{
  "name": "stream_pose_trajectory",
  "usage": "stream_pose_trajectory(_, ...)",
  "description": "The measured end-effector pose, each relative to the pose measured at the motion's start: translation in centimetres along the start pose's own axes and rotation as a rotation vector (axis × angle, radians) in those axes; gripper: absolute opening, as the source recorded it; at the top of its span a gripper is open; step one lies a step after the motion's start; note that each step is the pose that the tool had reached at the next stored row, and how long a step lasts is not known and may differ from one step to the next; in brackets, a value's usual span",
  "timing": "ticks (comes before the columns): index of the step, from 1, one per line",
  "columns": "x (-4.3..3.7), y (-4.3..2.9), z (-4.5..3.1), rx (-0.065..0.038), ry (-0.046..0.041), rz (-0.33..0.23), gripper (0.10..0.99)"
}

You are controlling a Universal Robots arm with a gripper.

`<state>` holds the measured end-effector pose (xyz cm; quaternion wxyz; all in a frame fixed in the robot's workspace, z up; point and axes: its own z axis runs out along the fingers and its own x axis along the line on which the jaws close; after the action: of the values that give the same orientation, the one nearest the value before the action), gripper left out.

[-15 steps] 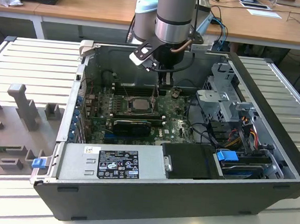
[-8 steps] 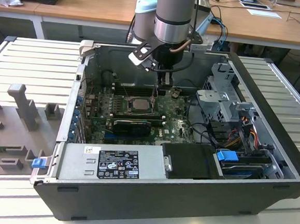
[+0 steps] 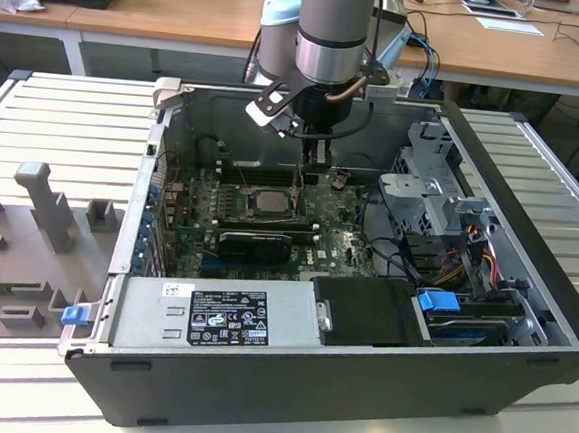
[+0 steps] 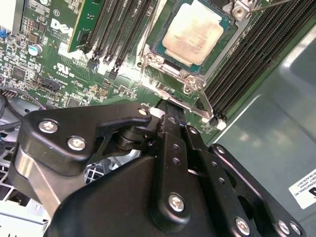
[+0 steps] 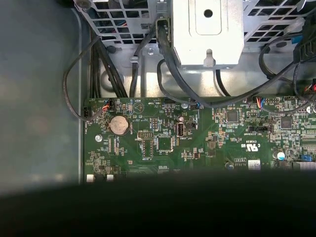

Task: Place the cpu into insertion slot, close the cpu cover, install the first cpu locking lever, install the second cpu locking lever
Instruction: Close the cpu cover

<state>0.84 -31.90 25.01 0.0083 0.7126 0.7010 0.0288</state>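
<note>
The cpu (image 4: 195, 30), a pale silver square chip, lies flat in the insertion slot (image 3: 241, 201) on the green board (image 3: 337, 245) inside the open computer case. The grey metal cpu cover (image 4: 173, 68) stands open at the socket's edge, and the chip lies uncovered. Two thin wire locking levers (image 4: 206, 106) (image 4: 147, 44) stick up off the board beside the socket; in the exterior view they stand as thin rods (image 3: 298, 182). My gripper (image 3: 319, 159) (image 4: 170, 106) hangs just past the socket's edge, its tip close to the nearer lever, holding nothing that I can see.
Long black memory slots (image 4: 123, 24) (image 4: 256, 44) flank the socket. A power supply (image 3: 211, 316), a black box (image 3: 367, 311) and a metal drive cage (image 3: 437, 188) with cables (image 5: 163, 74) crowd the case. Grey fixtures (image 3: 39, 207) stand on the table at the exterior view's left.
</note>
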Motion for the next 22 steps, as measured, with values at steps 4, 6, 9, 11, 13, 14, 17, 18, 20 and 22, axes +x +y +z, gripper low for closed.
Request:
stream_pose_trajectory(4, 0.0, -0.1, -0.01, 0.0, 0.0, 0.0, 0.106)
stream_pose_trajectory(6, 0.0, -0.15, -0.01, 0.0, 0.0, 0.0, 0.106)
stream_pose_trajectory(9, 0.0, -0.22, -0.01, 0.0, 0.0, 0.0, 0.106)
stream_pose_trajectory(11, 0.0, -0.25, -0.01, 0.0, 0.0, 0.0, 0.106)
stream_pose_trajectory(13, 0.0, -0.31, -0.02, 0.0, 0.0, 0.0, 0.106)
stream_pose_trajectory(14, 0.0, -0.32, -0.02, 0.0, 0.0, 0.0, 0.106)
stream_pose_trajectory(17, 0.0, -0.35, -0.02, 0.0, 0.0, 0.0, 0.106)
stream_pose_trajectory(18, -0.01, -0.36, -0.02, 0.0, 0.0, 0.0, 0.106)
stream_pose_trajectory(20, -0.01, -0.4, -0.02, 0.0, 0.0, 0.0, 0.106)
stream_pose_trajectory(22, -0.01, -0.44, -0.02, 0.0, 0.0, 0.0, 0.106)
